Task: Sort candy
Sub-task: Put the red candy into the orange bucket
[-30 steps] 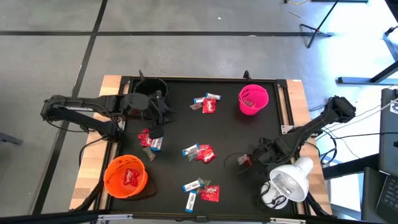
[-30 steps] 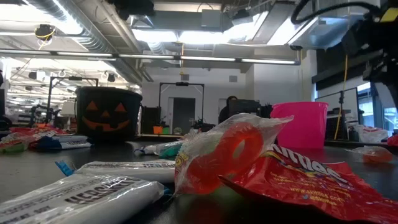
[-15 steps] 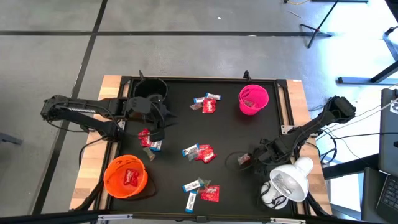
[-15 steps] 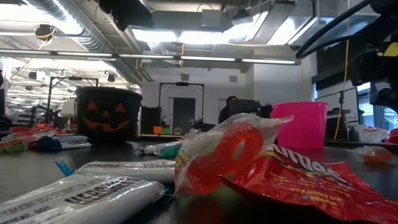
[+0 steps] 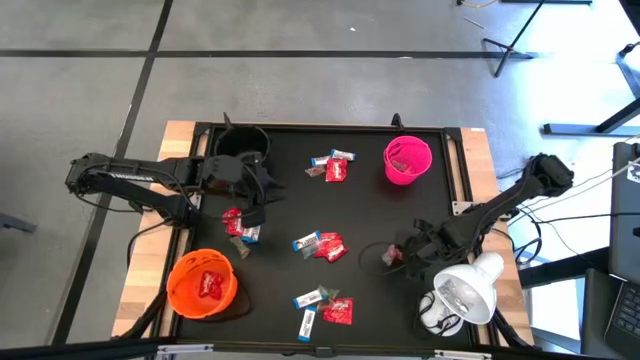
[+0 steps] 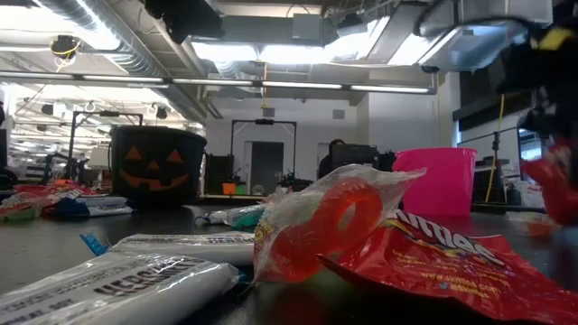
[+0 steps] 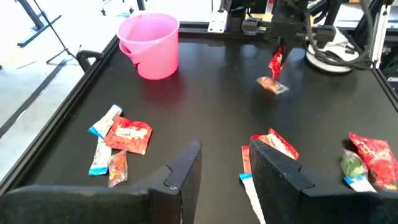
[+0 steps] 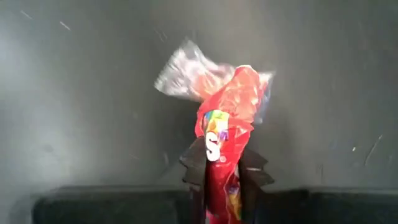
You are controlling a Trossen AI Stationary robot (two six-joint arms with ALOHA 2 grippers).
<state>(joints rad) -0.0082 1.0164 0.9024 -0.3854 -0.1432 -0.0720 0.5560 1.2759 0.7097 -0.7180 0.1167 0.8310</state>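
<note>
You are working in a robotics lab or open workshop hall. Look across the black tabletop (image 6: 54, 248) in the low view: exposed silver ducts (image 6: 117, 41) and long strip lights (image 6: 271, 83) run under an unfinished ceiling, and dark metal frames (image 6: 262, 144) stand in the room behind. A person (image 6: 336, 155) sits there at a monitor. From above you see a grey concrete floor (image 5: 300, 70) crossed by dark lines, tripod legs (image 5: 515, 45), and a white lamp (image 5: 460, 295) at the tabletop's edge.
</note>
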